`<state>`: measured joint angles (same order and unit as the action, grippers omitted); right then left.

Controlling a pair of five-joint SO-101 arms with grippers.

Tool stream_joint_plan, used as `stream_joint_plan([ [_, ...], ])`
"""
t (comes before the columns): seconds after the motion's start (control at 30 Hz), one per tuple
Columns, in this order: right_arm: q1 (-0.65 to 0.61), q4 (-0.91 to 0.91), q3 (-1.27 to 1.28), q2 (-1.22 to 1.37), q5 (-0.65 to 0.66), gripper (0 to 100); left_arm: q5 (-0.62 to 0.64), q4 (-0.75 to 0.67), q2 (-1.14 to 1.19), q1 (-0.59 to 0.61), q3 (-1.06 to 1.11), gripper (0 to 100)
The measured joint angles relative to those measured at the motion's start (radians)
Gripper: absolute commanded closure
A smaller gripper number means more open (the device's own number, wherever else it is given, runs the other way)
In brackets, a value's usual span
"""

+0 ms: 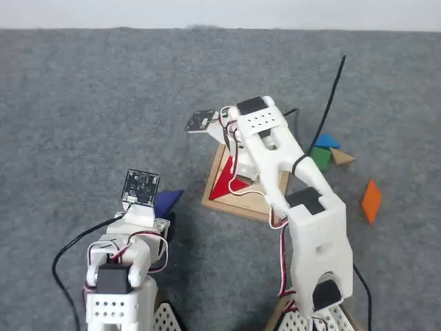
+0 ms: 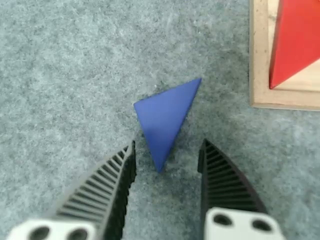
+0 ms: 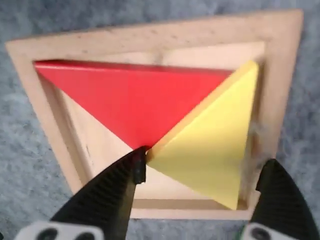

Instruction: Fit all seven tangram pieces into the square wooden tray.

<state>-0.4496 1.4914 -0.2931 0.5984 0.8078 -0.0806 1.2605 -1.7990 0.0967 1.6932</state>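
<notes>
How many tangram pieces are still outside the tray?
5: dark blue triangle at the left gripper; light blue triangle, green piece and tan triangle clustered beside the tray; orange piece apart from them. With two in the tray, none seems hidden.

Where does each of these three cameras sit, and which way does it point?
High view: fixed above the table, looking down on both arms, the wooden tray and loose pieces.
Left wrist view: on the left wrist, looking down past the open left tool at the blue triangle.
Right wrist view: on the right wrist, looking past the open right tool at the yellow triangle in the tray.
Shared: all three show the tray's red triangle.
</notes>
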Motion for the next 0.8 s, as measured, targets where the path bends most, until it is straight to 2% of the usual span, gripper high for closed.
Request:
stream_joint_plan([
  [0.33,0.026,0.026,-0.025,-0.012,-0.032,65.6,0.000,0.000,0.000,0.000,0.000,80],
  [0.53,0.012,0.028,-0.040,-0.155,-0.196,65.6,0.000,0.000,0.000,0.000,0.000,80],
  [0.67,0.006,-0.083,0.018,-0.255,-0.302,72.9,0.000,0.000,0.000,0.000,0.000,80],
  [0.8,0.006,-0.261,0.226,-0.399,-0.368,80.1,0.000,0.000,0.000,0.000,0.000,80],
])
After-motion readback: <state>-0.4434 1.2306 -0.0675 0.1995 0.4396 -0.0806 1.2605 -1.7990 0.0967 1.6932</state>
